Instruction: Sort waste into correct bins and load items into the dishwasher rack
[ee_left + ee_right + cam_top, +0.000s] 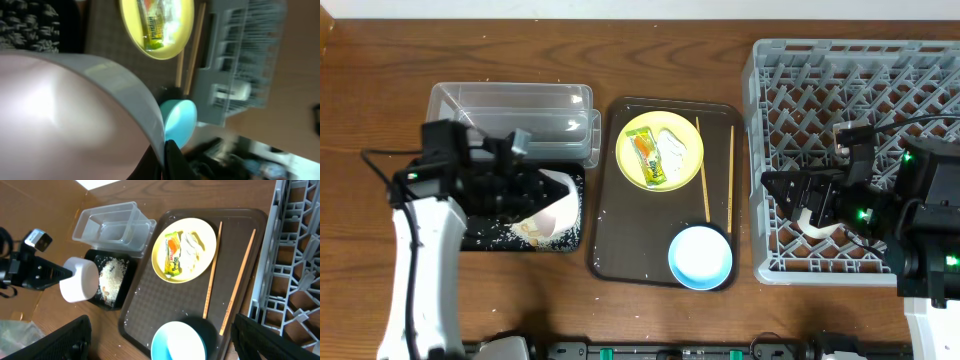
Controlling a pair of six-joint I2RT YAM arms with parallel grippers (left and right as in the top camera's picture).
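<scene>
Left fingers point(176, 165) clamped on pinkish-white bowl point(60, 110); right fingers point(280, 337), by wrist view, spread empty

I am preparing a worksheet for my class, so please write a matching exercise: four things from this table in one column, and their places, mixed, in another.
Things
1. snack wrapper
2. rice grains
3. light blue bowl
4. pinkish-white bowl

Places
A. held by the left gripper
B. directly on the brown serving tray
C. on the yellow plate
D. in the black tray

Pairs: 1-C, 2-D, 3-B, 4-A
</scene>
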